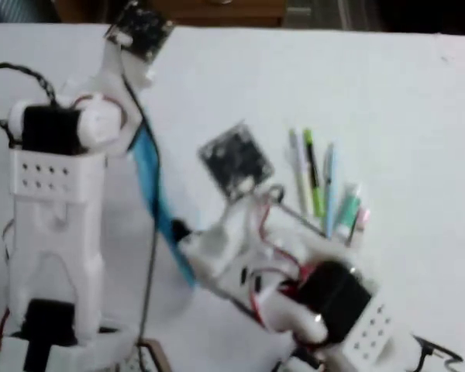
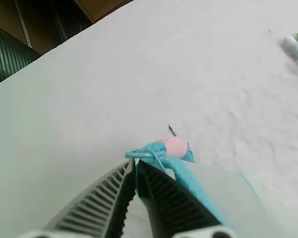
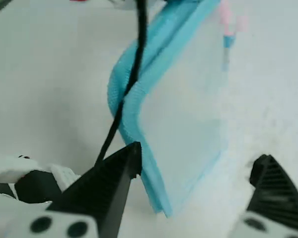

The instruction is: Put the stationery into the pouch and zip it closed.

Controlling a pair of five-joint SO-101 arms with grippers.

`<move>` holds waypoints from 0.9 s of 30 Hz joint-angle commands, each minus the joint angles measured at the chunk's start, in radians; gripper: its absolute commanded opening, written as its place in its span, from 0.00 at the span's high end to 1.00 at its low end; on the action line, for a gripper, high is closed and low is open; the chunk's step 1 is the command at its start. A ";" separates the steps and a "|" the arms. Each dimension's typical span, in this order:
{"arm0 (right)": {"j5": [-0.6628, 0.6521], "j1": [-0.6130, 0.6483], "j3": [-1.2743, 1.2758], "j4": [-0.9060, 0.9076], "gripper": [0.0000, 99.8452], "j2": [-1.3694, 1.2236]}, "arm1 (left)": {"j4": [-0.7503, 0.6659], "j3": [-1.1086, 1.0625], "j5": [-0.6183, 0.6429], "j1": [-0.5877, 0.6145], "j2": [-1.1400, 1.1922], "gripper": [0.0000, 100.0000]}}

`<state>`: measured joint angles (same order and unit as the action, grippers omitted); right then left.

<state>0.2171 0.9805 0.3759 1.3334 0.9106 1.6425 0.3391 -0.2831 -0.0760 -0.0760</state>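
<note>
Left gripper (image 2: 136, 171) clamped on end of top edge of soft translucent blue-edged pouch (image 3: 184, 114), on edge over white table (image 1: 387, 93).
Right gripper (image 3: 196, 168) wide apart at its corner; likely light, floppy, slick, so you'd best grab its blue edge.

Translucent blue-trimmed pouch (image 1: 156, 198) on edge; pens (image 1: 316, 182) flat, side by side, well apart from it.

High view: fixed, overhead, looks down over table (image 1: 418, 93). Wrist views: close, low, angled down at it. All three share pouch (image 1: 151, 182).
</note>
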 commanded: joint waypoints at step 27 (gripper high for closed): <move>0.078 0.160 0.089 -0.283 0.65 0.050 | 0.044 -0.049 0.008 -0.013 0.082 0.98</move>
<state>0.2862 1.1324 0.5033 1.0802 0.9782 1.6425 0.3391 -0.2831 -0.0744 -0.0760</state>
